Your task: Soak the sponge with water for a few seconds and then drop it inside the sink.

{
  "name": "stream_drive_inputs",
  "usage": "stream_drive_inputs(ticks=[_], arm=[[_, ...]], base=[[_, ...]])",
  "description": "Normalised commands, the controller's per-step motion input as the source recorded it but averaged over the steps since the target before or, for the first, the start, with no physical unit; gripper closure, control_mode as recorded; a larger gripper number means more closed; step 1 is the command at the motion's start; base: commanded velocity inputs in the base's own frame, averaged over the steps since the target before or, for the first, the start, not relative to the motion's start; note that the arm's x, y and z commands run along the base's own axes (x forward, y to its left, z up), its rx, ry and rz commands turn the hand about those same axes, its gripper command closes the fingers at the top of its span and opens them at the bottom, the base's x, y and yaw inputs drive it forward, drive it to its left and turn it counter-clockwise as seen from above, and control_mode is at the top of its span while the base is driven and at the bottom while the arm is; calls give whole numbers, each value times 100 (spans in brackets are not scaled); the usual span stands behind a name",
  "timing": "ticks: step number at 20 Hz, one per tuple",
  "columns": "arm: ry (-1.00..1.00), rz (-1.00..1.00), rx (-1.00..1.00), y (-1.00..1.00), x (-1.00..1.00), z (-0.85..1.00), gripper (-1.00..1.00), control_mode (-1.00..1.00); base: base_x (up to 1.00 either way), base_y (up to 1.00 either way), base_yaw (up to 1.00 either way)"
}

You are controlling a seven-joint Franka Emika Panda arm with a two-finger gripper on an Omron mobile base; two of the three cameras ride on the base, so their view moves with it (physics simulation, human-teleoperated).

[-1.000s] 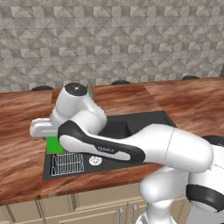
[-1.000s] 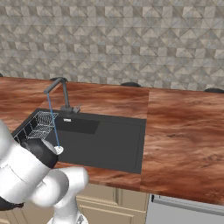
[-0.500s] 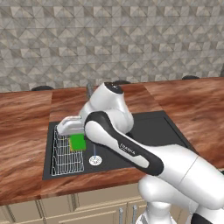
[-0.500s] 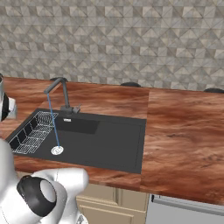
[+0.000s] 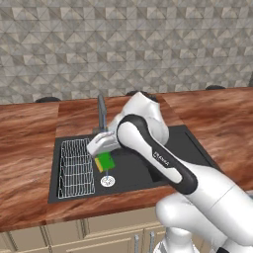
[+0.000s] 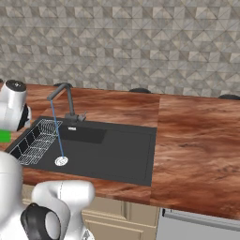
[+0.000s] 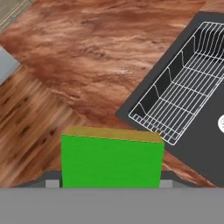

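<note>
Glossy white rounded arm (image 5: 163, 163), dark joints, small lettering.

The sponge (image 7: 111, 161) sits between the pincer tips in the hand view, and its lower edge is cut off there. In the right base view only a green sliver (image 6: 4, 136) shows at the left edge. The arm covers part of the sink (image 5: 190, 148).

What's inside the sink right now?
Inside the sink: a white wire rack at one end, the round drain, and the water falling onto it. In the left base view the arm covers part of the basin; the gripper holds the sponge above it.
</note>
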Motion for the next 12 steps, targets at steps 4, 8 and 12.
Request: stream_drive_inputs(ticks=[4,8,12], arm=[[-2,28,0,-47,0,0,100,-100],[-9,30,0,-47,-5,0,100,-100],[-8,27,0,-48,0,0,100,-100]], base=[[0,0,0],[0,0,0],[0,0,0]])
